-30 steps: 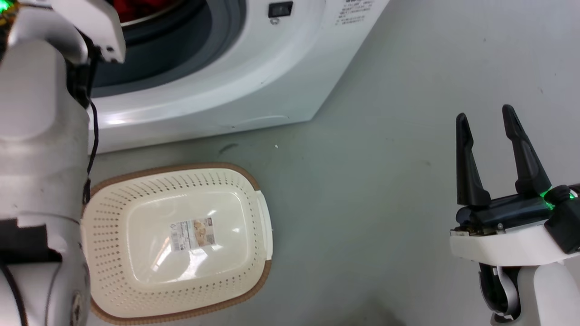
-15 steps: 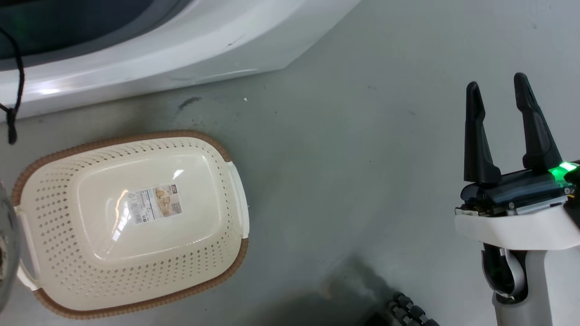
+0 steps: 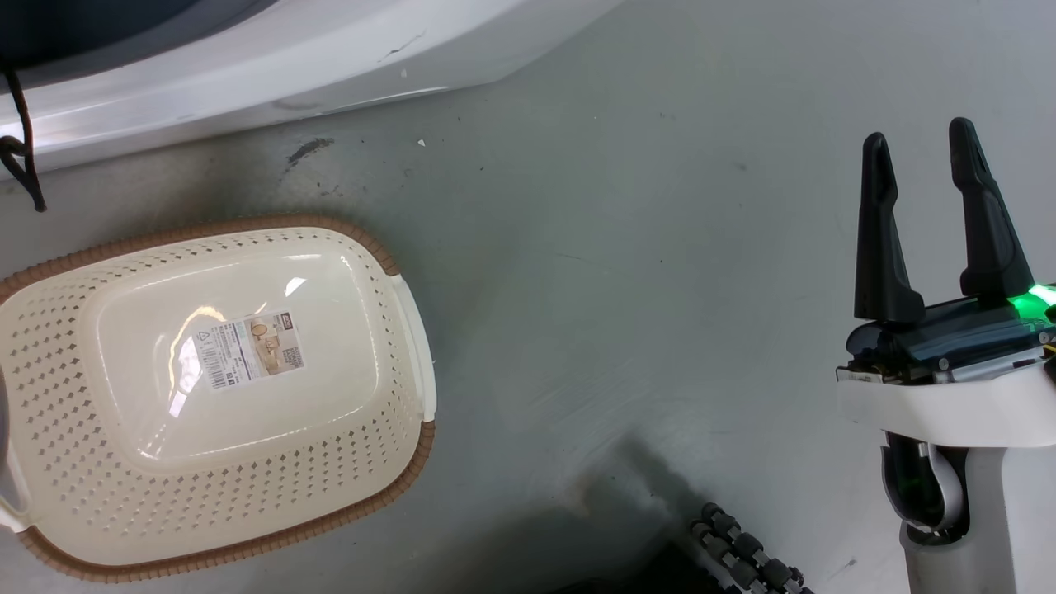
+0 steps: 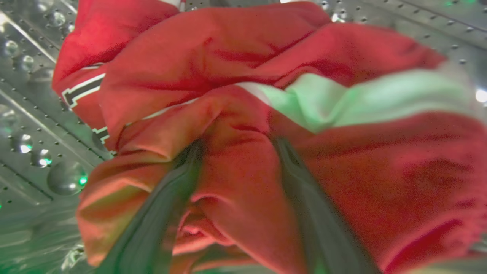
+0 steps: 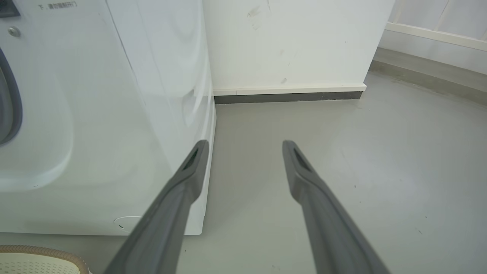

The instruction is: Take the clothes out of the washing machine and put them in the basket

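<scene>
Straddling fold of red fabric, my left claw (image 4: 237, 142) sits spread wide among clothes (image 4: 228, 53) in steel drum (image 4: 23, 114); white piece (image 4: 342, 99) just beyond fingertips. Right claw (image 3: 917, 136) wide, holding nothing, above floor (image 3: 619, 289) beside washing machine (image 3: 247, 74). Basket (image 3: 247, 223) on floor before machine, well apart from right claw.

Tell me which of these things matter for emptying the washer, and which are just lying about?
Part of the job: the clothes, washing machine, basket, left pincer pushed into the clothes, right pincer waiting open.

Just lying about: black cable, floor scuff, skirting board.
</scene>
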Available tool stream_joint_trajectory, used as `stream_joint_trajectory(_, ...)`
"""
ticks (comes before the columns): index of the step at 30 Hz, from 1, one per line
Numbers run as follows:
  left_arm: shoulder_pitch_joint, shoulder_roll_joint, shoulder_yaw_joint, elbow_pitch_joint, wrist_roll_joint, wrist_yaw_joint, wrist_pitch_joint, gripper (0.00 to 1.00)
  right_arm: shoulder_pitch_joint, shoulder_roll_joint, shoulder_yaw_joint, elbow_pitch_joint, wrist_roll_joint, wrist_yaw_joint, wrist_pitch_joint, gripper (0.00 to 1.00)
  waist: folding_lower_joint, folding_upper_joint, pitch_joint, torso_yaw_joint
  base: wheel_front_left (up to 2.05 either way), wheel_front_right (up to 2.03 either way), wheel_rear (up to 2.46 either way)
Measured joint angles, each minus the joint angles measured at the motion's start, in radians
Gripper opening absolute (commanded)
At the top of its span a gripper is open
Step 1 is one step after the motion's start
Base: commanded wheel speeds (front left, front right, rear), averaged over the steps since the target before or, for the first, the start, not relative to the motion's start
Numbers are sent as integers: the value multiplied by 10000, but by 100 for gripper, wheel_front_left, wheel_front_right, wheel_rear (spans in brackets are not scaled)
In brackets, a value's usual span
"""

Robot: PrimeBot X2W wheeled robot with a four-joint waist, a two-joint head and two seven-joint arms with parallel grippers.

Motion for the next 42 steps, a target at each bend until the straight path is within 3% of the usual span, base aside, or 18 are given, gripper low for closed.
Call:
stream_joint_trajectory(5,-46,29,-79,2,-29,27,46,100,-50,0,0,-6,56,0,0,100,-1,0,62,-36,0,0,0)
stream_joint_trajectory(6,-48,42,-140,-2,-19,27,44,28,-55,0,0,-10,56,0,0,100,0,0,64,-34,0,0,0)
stream_joint_trajectory(7,-47,58,-186,-10,-4,27,10,0,-61,0,4,-12,56,0,0,100,-1,0,61,-31,0,0,0)
stream_joint_trajectory(19,478,115,-213,-107,-288,71,-1312,0,-90,0,21,27,-52,0,0,100,-1,0,-376,72,0,0,0)
stream_joint_trajectory(33,2818,-314,-322,270,-1269,-151,-4625,0,452,4,163,311,-683,0,0,100,-2,0,-2327,600,0,0,0)
stream_joint_trajectory(42,4836,-769,-1248,-8,-2079,-165,-6487,0,1192,4,297,508,-1049,0,0,100,-3,0,-3801,1062,0,0,0)
